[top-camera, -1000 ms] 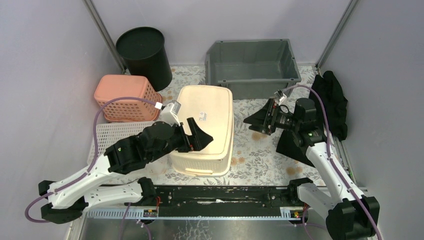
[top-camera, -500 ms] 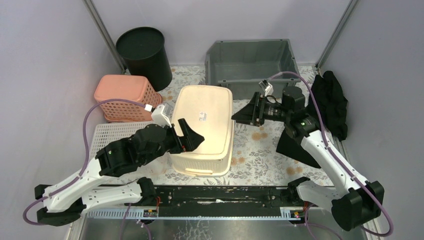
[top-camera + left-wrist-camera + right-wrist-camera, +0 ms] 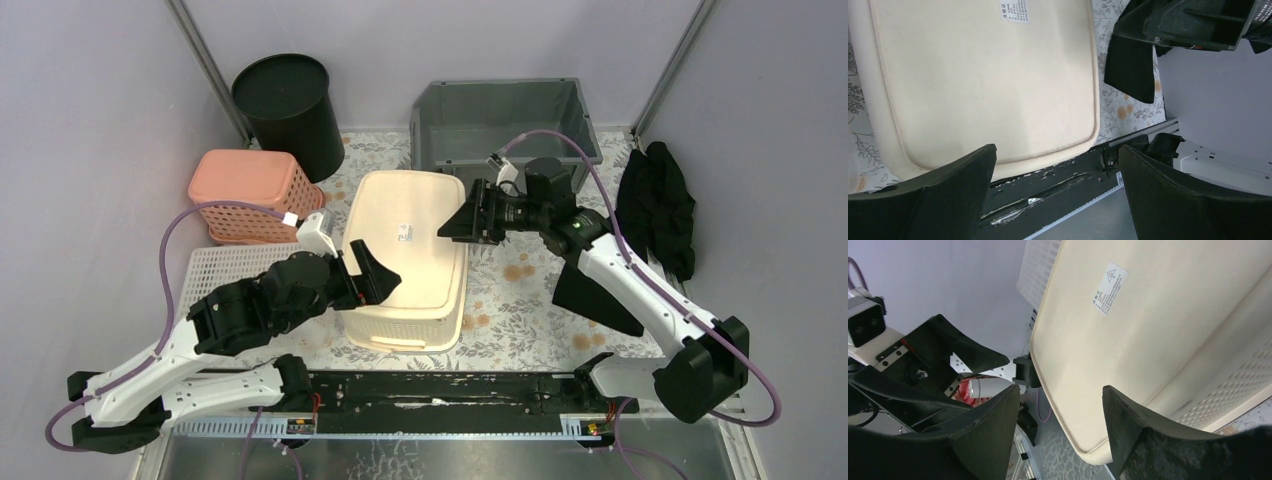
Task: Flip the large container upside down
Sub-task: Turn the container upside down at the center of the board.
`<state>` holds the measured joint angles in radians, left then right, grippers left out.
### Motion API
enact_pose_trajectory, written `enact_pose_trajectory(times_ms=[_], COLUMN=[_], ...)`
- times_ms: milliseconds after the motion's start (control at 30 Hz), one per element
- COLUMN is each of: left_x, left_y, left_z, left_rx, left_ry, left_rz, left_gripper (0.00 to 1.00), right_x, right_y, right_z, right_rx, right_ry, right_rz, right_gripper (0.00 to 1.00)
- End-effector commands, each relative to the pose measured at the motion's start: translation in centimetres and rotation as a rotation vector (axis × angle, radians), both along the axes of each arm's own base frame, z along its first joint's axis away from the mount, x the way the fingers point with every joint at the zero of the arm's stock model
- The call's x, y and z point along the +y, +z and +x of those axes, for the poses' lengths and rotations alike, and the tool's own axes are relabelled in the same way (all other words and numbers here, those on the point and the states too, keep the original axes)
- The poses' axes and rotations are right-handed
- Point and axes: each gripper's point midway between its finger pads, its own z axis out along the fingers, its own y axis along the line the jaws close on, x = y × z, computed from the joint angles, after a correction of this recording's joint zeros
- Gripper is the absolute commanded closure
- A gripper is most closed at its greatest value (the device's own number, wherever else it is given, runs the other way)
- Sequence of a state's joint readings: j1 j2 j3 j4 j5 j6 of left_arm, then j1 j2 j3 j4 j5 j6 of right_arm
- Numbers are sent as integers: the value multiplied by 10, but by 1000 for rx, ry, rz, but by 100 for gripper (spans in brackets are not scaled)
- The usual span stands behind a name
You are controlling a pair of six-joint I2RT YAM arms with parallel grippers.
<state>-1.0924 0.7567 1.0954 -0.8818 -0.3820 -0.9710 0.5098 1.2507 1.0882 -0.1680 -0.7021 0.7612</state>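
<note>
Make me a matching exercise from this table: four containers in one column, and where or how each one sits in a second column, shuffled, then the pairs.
1 black bin
2 grey tub
3 pink basket
4 cream container

A back left corner
B in the middle, bottom up
C at the back, open side up
D left side, lattice walls

Pairs: 1-A, 2-C, 3-D, 4-B

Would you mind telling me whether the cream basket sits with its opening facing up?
No, the cream basket shows its flat closed base, with a label, on top.
</note>
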Motion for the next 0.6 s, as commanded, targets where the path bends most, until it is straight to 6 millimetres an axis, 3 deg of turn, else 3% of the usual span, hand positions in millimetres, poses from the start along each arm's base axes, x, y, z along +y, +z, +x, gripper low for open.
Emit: enact_pose_trajectory(times_ms=[0,267,567], left_x=[7,6,-11], left_y=[-10,-31,-56], left_z=[5,8,11], left_rx=[3,31,66], left_ry=[48,60,24], left_rz=[31,106,143], left_gripper=[0,0,0], right_x=[8,-3,-28], right_y=[-1,-40,-75], right_z=[4,7,6], right_rx=[-63,-45,-11], right_ry=[1,-43,-103], right_rz=[-77,-272,-442], right_gripper=[32,32,31])
